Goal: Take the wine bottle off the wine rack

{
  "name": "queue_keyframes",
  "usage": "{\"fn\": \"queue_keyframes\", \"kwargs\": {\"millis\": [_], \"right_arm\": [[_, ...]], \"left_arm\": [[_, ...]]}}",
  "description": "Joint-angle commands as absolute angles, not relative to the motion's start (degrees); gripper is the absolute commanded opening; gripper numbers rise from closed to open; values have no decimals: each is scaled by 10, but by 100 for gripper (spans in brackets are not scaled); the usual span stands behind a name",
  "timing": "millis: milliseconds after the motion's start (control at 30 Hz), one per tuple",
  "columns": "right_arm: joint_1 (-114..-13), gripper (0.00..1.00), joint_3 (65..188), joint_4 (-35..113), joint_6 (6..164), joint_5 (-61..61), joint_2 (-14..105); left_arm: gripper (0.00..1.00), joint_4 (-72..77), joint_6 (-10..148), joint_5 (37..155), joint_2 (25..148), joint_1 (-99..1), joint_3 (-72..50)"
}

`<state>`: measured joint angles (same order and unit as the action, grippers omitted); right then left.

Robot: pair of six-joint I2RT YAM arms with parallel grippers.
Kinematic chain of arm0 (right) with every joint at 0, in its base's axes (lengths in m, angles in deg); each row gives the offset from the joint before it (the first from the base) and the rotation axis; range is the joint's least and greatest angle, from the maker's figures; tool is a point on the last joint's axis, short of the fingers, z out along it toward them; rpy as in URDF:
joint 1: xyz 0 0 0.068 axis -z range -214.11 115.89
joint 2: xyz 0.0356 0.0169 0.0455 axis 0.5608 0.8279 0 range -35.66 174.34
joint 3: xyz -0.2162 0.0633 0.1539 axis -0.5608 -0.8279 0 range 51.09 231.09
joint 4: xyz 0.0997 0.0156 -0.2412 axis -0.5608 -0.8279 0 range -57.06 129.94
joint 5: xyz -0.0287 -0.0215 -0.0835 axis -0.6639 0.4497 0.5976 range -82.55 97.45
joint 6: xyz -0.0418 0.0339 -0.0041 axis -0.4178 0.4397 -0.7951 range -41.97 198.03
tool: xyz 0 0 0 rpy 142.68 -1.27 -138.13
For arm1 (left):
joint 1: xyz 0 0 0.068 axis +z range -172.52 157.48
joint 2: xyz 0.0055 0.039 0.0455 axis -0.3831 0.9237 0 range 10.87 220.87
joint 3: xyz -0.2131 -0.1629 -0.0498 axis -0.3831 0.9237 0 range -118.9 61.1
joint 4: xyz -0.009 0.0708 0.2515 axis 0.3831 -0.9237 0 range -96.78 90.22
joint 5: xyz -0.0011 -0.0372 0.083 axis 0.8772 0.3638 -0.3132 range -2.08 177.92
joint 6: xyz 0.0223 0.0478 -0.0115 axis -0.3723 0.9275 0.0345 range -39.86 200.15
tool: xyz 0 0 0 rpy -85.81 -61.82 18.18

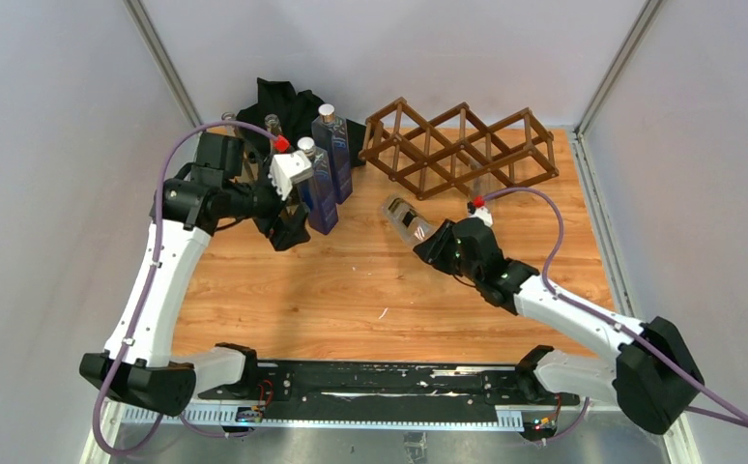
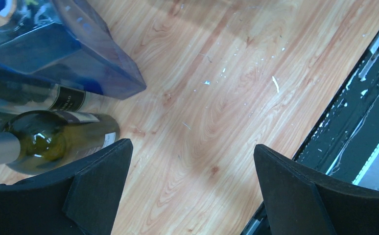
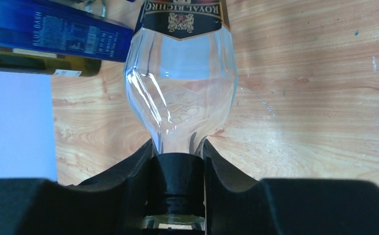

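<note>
The wine bottle [image 1: 404, 215] is clear glass with a black and gold label. It is held at a slant above the table, in front of the dark brown wine rack [image 1: 462, 150] and outside its cells. My right gripper [image 1: 428, 242] is shut on the bottle's black-capped neck. In the right wrist view the wine bottle [image 3: 180, 88] points away from me, and the right gripper [image 3: 177, 152] clamps the cap from both sides. My left gripper [image 1: 288, 227] hangs open beside the blue bottles. In its own view the left gripper [image 2: 192, 156] holds nothing, with bare wood between its fingers.
Two tall blue bottles [image 1: 330, 150] stand at the back left, with a black cloth [image 1: 288, 101] behind them. A green bottle [image 2: 55, 142] and a blue bottle [image 2: 80, 58] lie close to my left finger. A black rail [image 1: 380, 382] runs along the near edge.
</note>
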<state>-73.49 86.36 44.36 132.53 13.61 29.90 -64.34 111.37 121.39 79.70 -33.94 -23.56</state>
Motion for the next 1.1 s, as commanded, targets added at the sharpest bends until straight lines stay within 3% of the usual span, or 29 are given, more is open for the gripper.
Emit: {"fn": "queue_keyframes", "kwargs": {"millis": [0, 267, 633, 1067], "right_arm": [[-743, 0, 864, 449, 1337, 137, 244], [-742, 0, 910, 359, 1316, 99, 224], [-741, 0, 1014, 194, 1262, -30, 224], [-742, 0, 1101, 142, 1254, -155, 270]], "left_arm": [[100, -635, 1143, 1197, 793, -363, -224], [100, -625, 1189, 1149, 803, -457, -178], [100, -498, 1184, 1059, 858, -611, -135], [100, -365, 1139, 1101, 870, -701, -47]]}}
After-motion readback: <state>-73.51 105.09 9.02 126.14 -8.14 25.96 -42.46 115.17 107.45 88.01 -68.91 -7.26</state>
